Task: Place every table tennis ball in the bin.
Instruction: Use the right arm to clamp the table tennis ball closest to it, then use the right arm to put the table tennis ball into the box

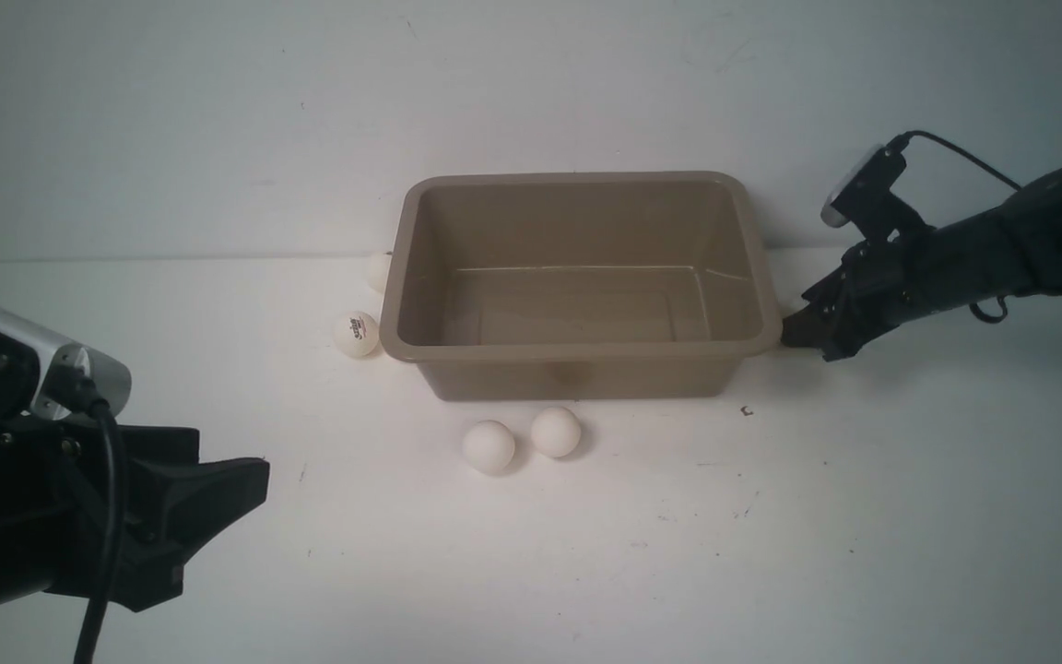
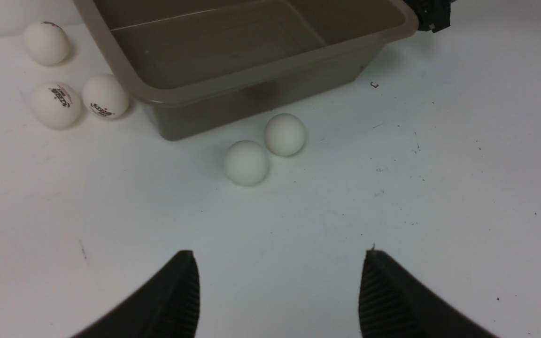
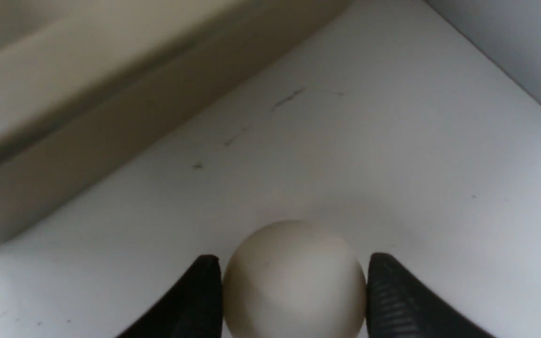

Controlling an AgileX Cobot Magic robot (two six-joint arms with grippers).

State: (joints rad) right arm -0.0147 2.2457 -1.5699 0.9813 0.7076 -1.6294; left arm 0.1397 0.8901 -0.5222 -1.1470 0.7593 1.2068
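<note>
The taupe bin [image 1: 577, 349] stands mid-table with nothing inside. Two white table tennis balls [image 1: 489, 447] [image 1: 556, 432] lie just in front of it. More balls rest by its left wall: one with a logo [image 1: 356, 334] and one behind it [image 1: 378, 270]; the left wrist view shows three there [image 2: 56, 104]. My right gripper [image 3: 294, 263] is low on the table at the bin's right front corner [image 1: 794, 330], closing on another ball [image 3: 294, 281], with both pads touching it. My left gripper [image 2: 280, 256] hangs open and empty at the near left [image 1: 254, 480].
The bin's outer wall and rim [image 3: 87, 117] run close beside the right gripper. The grey back wall [image 1: 531, 111] rises just behind the bin. White tabletop [image 1: 771, 535] stretches in front of the two nearest balls.
</note>
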